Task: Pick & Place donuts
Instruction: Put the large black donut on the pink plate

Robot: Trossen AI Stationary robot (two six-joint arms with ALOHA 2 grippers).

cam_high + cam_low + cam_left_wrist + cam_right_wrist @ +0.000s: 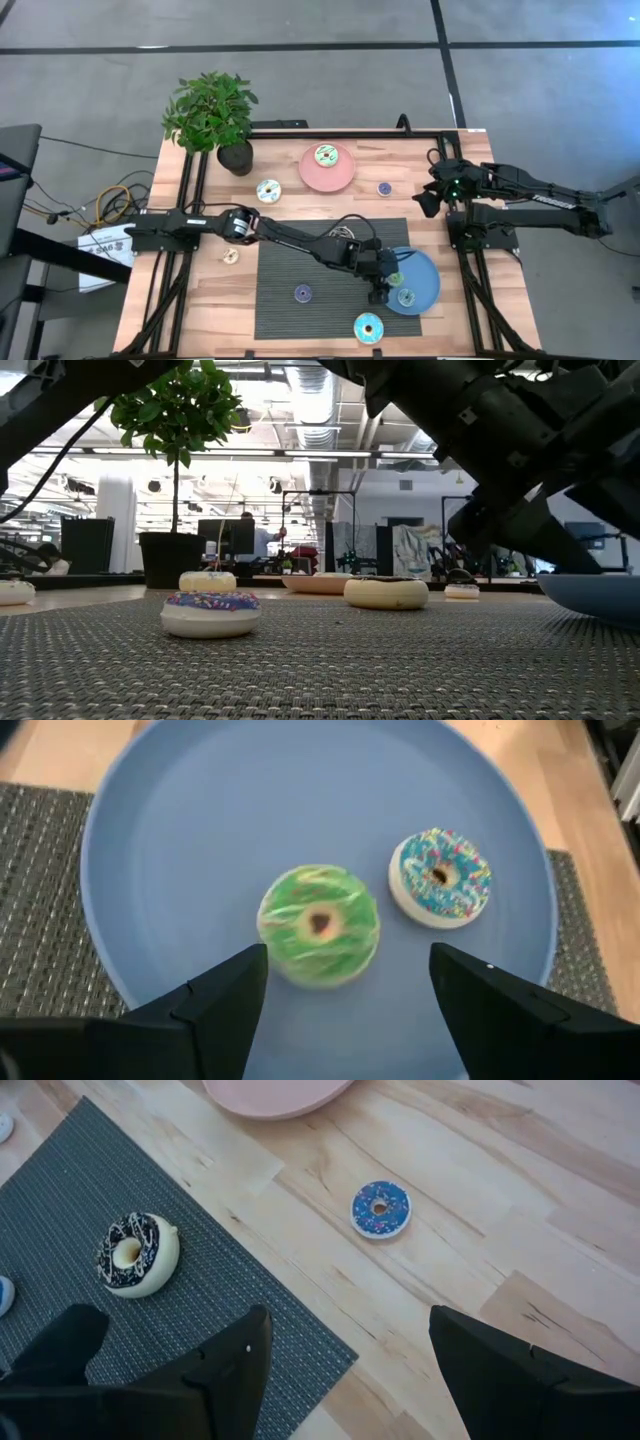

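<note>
My left gripper (pixel 384 288) (pixel 348 995) is open over the near left part of the blue plate (pixel 428 268). A green-iced donut (pixel 318 925) lies flat on the plate just ahead of the fingertips, apart from them. A cyan sprinkled donut (pixel 440 877) lies beside it on the plate. My right gripper (pixel 424 200) (pixel 350 1370) is open and empty above the table's right side. Below it lie a small blue donut (pixel 380 1209) on the wood and a brown-iced donut (pixel 137 1253) on the grey mat.
A pink plate (pixel 335 175) at the far middle holds a green donut (pixel 325 154). Loose donuts lie around: white-cyan (pixel 268 190), purple (pixel 302 293), cyan (pixel 368 327), small cream (pixel 231 255). A potted plant (pixel 212 115) stands at the far left. The grey mat (pixel 290 320) covers the near middle.
</note>
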